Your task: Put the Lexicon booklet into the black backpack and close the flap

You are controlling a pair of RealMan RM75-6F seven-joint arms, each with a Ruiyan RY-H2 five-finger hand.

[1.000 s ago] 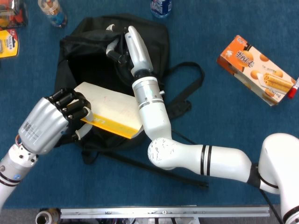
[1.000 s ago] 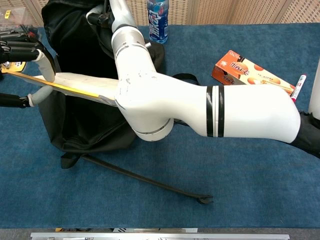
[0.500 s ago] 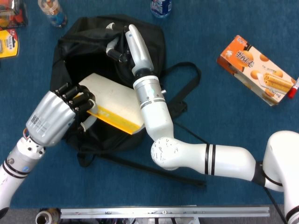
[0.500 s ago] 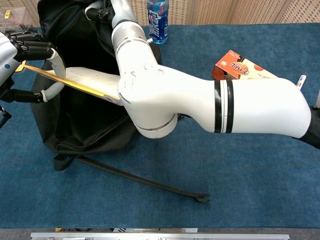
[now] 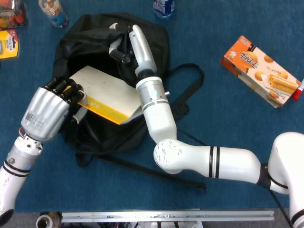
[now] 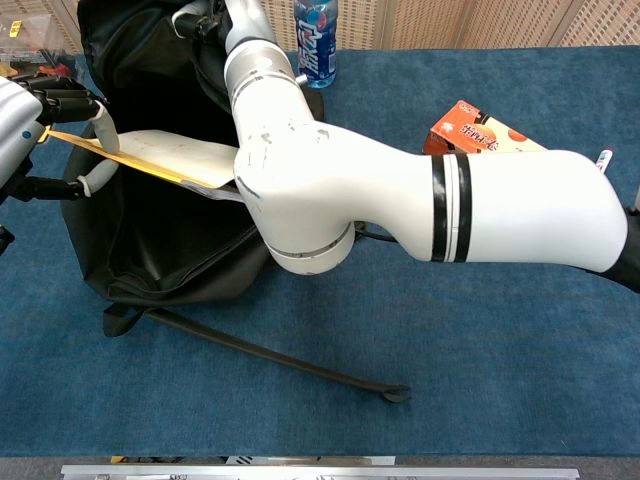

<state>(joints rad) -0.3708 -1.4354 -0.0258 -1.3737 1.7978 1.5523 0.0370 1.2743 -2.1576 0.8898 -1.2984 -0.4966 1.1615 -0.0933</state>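
blue cloth covers the table (image 5: 223, 118), with the black backpack (image 5: 95, 137) lying toward its far left part, mouth gaping upward.

left hand (image 5: 50, 111): fingers curled over the near-left edge of the lexicon booklet (image 5: 107, 92), thumb under it in the chest view; grip is on that one edge only. booklet sits tilted over the bag mouth, far end lower and partly inside, orange spine band on the near side.

right hand (image 5: 128, 45): reaches into the far side of the bag at the flap (image 5: 90, 28). it appears to hold the fabric up, but its fingers are hidden among black folds, so i cannot tell how they are set.

handling judgement: booklet looks thin, light and fairly stiff with a smooth cover, so it may slip from an edge grip. best held at the spine-side edge as now. bag fabric is soft and will collapse if released.

room: right forearm crosses just beside the booklet's right edge, leaving little space there. biscuit box (image 5: 260, 71) lies well apart toward the right edge; bottle (image 6: 315, 40) stands at the far edge, near the bag. strap (image 6: 290, 362) trails toward the near edge.
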